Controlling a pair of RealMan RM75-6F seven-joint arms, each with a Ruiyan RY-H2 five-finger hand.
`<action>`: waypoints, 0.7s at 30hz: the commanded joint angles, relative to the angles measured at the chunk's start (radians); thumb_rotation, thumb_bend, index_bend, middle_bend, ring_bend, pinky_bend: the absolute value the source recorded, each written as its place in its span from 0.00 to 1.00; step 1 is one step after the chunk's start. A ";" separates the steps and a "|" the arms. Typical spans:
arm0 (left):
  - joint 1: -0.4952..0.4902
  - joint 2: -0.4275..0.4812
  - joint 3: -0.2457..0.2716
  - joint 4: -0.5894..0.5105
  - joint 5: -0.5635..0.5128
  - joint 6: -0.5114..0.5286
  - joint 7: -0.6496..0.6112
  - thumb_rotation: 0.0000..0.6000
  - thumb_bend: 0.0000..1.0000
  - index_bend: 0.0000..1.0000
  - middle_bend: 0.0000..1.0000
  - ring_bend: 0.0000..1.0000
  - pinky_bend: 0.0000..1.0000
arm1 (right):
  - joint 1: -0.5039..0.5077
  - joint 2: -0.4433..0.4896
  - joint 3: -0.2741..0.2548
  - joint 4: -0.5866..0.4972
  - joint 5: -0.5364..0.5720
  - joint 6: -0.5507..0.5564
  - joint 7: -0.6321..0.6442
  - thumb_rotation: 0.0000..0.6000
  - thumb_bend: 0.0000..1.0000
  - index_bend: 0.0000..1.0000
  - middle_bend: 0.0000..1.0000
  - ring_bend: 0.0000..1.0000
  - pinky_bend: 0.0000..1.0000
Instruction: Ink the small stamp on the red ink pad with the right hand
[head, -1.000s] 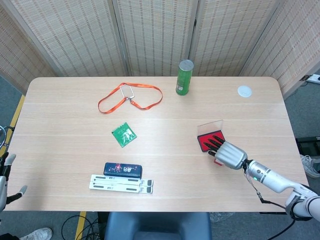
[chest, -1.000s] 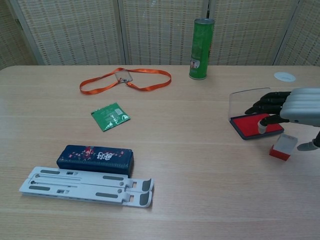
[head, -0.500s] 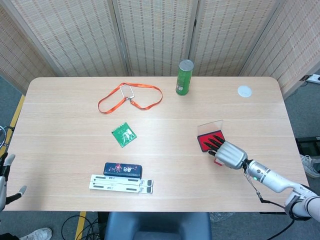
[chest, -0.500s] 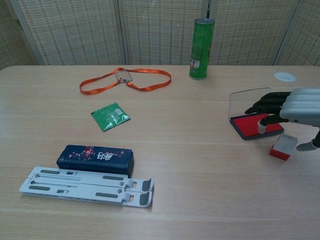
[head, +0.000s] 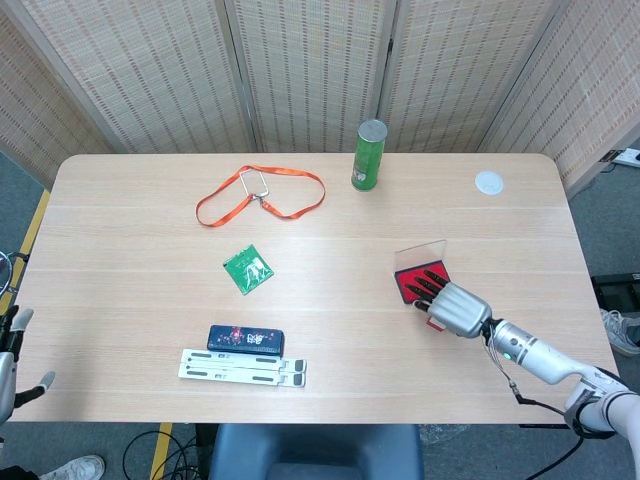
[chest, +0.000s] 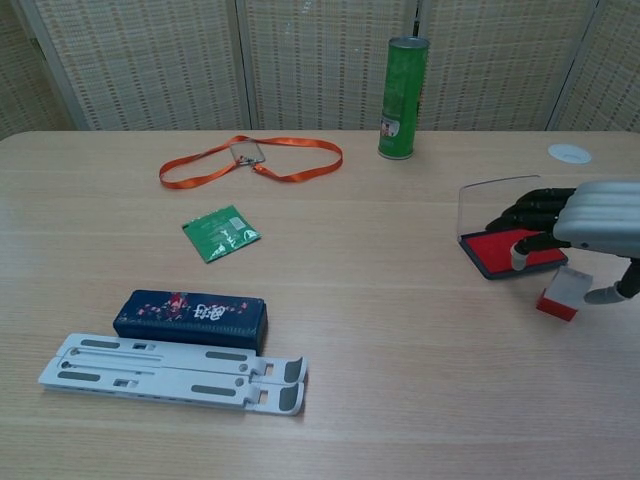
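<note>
We take the open red ink pad, a shallow dark tray with its clear lid standing up at the back, as our landmark. Our right hand hovers over its near right corner, the dark fingers reaching out above the red surface and spread rather than curled. The small stamp, a squat block with a red base and a pale top, sits on the wooden table just beside the pad's near right corner, directly under our palm. The thumb comes down on the stamp's right side, but we cannot tell whether it touches; no finger visibly closes on the block, so we judge the hand to be holding nothing yet. That posture makes sense as a straddle before the pinch, with the pad left open so the stamp can go straight onto the ink.

Our left hand shows only in the head view, far left of the pad at the table's near edge, fingers apart and empty.

Far behind the pad stands a green cylindrical can. Well left of the pad lie an orange lanyard, a green foil packet, a dark blue box and a white folding stand.
</note>
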 joint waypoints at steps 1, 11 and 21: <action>0.000 0.000 0.000 0.001 0.001 0.000 -0.001 1.00 0.23 0.00 0.06 0.10 0.27 | 0.000 -0.004 -0.004 0.004 -0.001 0.006 -0.001 1.00 0.23 0.38 0.00 0.00 0.00; -0.002 -0.004 0.001 0.007 0.003 -0.002 -0.001 1.00 0.23 0.00 0.06 0.10 0.27 | -0.008 -0.009 -0.009 0.007 0.007 0.018 -0.019 1.00 0.23 0.49 0.00 0.00 0.00; -0.003 -0.003 0.002 0.006 0.005 -0.004 -0.004 1.00 0.23 0.00 0.06 0.10 0.27 | -0.019 -0.016 -0.004 0.010 0.021 0.047 -0.009 1.00 0.23 0.58 0.01 0.00 0.00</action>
